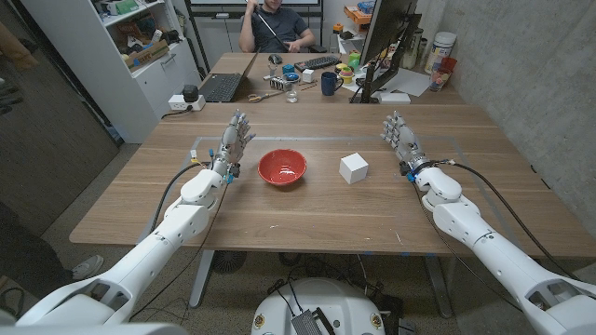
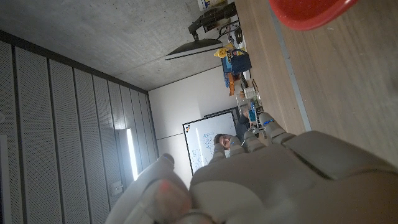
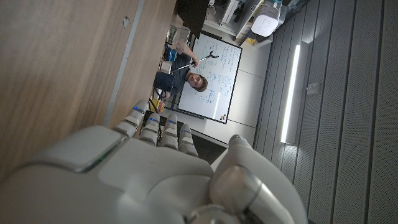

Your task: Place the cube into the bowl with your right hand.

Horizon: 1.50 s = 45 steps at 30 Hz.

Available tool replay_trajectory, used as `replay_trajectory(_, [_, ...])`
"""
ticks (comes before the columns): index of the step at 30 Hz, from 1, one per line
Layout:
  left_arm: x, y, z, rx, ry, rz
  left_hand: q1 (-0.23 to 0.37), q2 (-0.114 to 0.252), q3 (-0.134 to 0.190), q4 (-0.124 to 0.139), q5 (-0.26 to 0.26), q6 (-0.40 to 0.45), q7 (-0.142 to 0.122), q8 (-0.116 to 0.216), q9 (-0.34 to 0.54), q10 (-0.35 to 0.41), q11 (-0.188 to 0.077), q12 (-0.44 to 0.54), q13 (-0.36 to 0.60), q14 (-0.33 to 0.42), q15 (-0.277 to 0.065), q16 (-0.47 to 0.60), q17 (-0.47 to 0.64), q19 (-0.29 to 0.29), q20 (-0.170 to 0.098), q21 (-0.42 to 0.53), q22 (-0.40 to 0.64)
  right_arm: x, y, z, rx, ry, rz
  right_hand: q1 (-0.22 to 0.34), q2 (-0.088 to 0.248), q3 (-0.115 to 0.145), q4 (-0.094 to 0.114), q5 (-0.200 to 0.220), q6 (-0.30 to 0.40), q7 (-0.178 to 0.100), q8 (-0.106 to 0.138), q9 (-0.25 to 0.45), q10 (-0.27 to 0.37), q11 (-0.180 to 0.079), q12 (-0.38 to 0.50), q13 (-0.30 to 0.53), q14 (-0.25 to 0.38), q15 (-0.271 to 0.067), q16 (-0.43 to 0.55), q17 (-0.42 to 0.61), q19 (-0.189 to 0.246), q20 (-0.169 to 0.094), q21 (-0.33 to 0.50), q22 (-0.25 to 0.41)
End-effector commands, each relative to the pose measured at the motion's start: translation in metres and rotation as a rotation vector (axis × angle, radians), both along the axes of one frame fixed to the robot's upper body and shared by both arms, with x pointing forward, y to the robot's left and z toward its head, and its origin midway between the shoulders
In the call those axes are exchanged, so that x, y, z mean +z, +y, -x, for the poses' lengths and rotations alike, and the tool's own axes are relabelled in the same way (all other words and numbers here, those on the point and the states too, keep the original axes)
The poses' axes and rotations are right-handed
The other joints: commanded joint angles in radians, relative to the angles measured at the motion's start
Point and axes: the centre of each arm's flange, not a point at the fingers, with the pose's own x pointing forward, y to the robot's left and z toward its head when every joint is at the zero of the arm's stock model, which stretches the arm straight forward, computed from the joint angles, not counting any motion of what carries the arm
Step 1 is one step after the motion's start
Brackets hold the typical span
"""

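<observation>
- My right hand stands over the table's right side, fingers spread and reaching away from me, grasping nothing.
- My left hand mirrors it on the left side, fingers apart, also holding nothing.
- The white cube sits on the wooden table, between my right hand and the red bowl, apart from both.
- The bowl sits near the table's middle, just beside my left hand, and I see nothing in it.
- Behind the table a person sits at a cluttered desk with a laptop.
</observation>
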Motion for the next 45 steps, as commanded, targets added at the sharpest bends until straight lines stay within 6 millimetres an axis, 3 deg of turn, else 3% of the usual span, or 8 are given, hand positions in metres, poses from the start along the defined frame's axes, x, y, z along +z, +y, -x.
replay_trajectory(1, [-0.001, 0.0, 0.0, -0.01, 0.001, -0.002, 0.0, 0.03, 0.007, 0.0, 0.005, -0.078, -0.006, 0.007, 0.003, -0.07, -0.001, 0.007, 0.003, -0.058, 0.001, 0.006, 0.004, -0.007, -0.001, 0.003, 0.003, 0.002, 0.0, 0.006, -0.012, -0.007, 0.005, 0.007, -0.001, 0.008, 0.001, 0.007, 0.009, 0.0, 0.005, 0.005, 0.008, 0.0, 0.004, 0.004, 0.002, 0.008, 0.005, 0.001, 0.001, 0.007, 0.002, 0.005])
replay_trajectory(12, [0.001, 0.001, -0.002, -0.007, 0.001, -0.001, 0.0, 0.03, 0.006, 0.0, 0.005, -0.078, -0.007, 0.006, 0.003, -0.07, -0.003, 0.006, 0.003, -0.059, 0.001, 0.006, 0.004, -0.007, 0.0, 0.001, 0.004, 0.007, 0.001, 0.005, -0.01, -0.011, 0.03, 0.009, -0.003, 0.008, -0.001, 0.007, 0.009, 0.0, 0.005, 0.005, 0.009, -0.001, 0.005, 0.004, 0.002, 0.012, 0.005, 0.001, 0.002, 0.009, 0.001, 0.005])
replay_trajectory(16, [0.002, 0.001, -0.004, -0.01, 0.002, -0.005, 0.0, 0.03, 0.006, 0.0, 0.005, -0.078, -0.007, 0.006, 0.003, -0.07, -0.002, 0.007, 0.003, -0.059, 0.001, 0.006, 0.004, -0.006, 0.0, 0.001, 0.004, 0.009, 0.001, 0.005, -0.025, -0.015, 0.041, 0.01, -0.006, 0.008, -0.003, 0.007, 0.006, -0.001, 0.004, 0.005, 0.008, -0.002, 0.004, 0.004, -0.001, 0.014, 0.004, 0.001, 0.003, 0.034, -0.001, 0.005])
replay_trajectory(25, [0.004, 0.001, -0.008, -0.015, 0.004, -0.008, 0.0, 0.03, 0.005, 0.0, 0.006, -0.077, -0.007, 0.007, 0.003, -0.068, -0.002, 0.007, 0.003, -0.058, 0.001, 0.006, 0.004, -0.006, -0.001, 0.0, 0.004, 0.02, 0.003, 0.013, -0.08, -0.049, 0.126, 0.013, -0.011, 0.007, -0.006, 0.006, 0.004, -0.002, 0.003, 0.005, 0.006, 0.0, 0.003, 0.004, -0.002, 0.015, 0.003, 0.0, 0.003, 0.052, -0.003, 0.005])
replay_trajectory(35, [0.006, 0.003, -0.012, -0.017, 0.003, -0.008, -0.001, 0.03, 0.003, 0.0, 0.006, -0.075, -0.005, 0.007, 0.003, -0.066, -0.002, 0.008, 0.003, -0.057, 0.001, 0.006, 0.005, -0.005, -0.001, -0.002, 0.004, 0.037, 0.007, 0.03, -0.153, -0.088, 0.265, 0.028, -0.036, 0.001, -0.025, 0.005, 0.013, -0.014, 0.008, 0.005, 0.015, -0.003, 0.006, 0.004, 0.009, 0.019, 0.007, 0.0, 0.019, 0.143, -0.006, 0.003])
replay_trajectory(45, [0.008, 0.003, -0.014, -0.03, 0.001, -0.014, -0.001, 0.031, 0.002, 0.001, 0.006, -0.073, -0.004, 0.008, 0.003, -0.066, -0.002, 0.008, 0.003, -0.056, 0.001, 0.006, 0.005, -0.004, -0.001, -0.003, 0.004, 0.042, 0.014, 0.05, -0.209, -0.119, 0.36, 0.037, -0.057, -0.006, -0.039, 0.005, 0.029, -0.023, 0.013, 0.004, 0.031, -0.004, 0.011, 0.004, 0.025, 0.023, 0.011, 0.0, 0.03, 0.159, -0.008, 0.002])
